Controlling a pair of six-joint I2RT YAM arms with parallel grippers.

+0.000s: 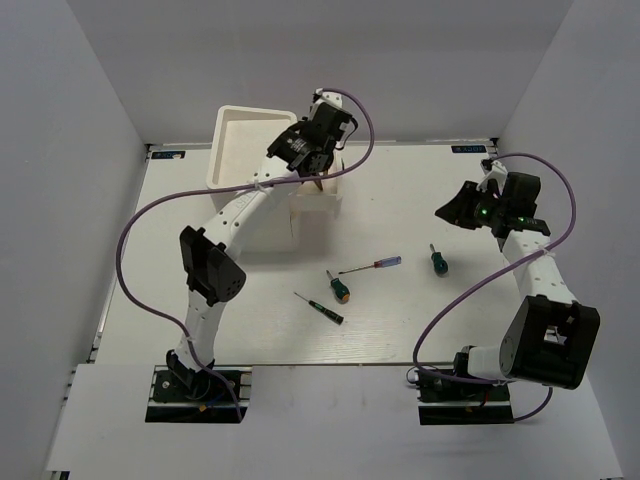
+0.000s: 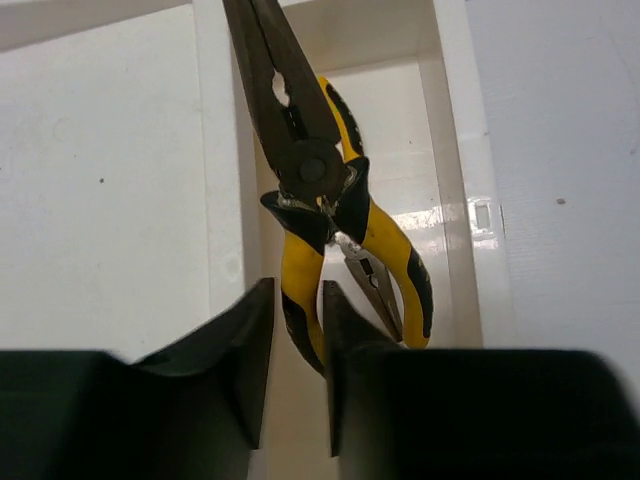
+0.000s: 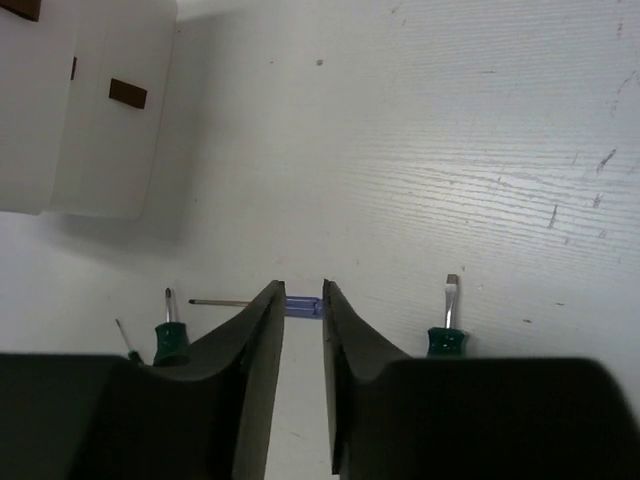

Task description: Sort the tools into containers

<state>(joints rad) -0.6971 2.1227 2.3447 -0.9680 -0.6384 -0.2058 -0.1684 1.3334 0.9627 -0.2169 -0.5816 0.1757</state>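
Step in hand: dropping pliers (image 2: pixel 310 170) into the container (image 1: pixel 250 145). Your L gripper (image 2: pixel 297 292) hangs over its pulled-out drawer (image 2: pixel 445 150), fingers pinching one yellow handle, nose pointing away from the wrist cam. A 2nd yellow-handled pair seems to lie under it in the same drawer, tho the overlap makes that hard to confirm.

R gripper (image 3: pixel 303 295) sits well off to the container's right, above the table. Its fingers are drawn close w/ only a narrow slit between, and it carries nothing.

Still out, in front & right of the container:
- 2 stubby green screwdrivers (image 1: pixel 340 289) (image 1: pixel 438 262)
- a thin purple-handled one (image 1: pixel 372 266)
- a thin dark one (image 1: pixel 320 308)

Next, imo: let go so the pliers fall inside the drawer walls, then lift L straight up clear of the rim. R needs to spread wide before it drops on a screwdriver.
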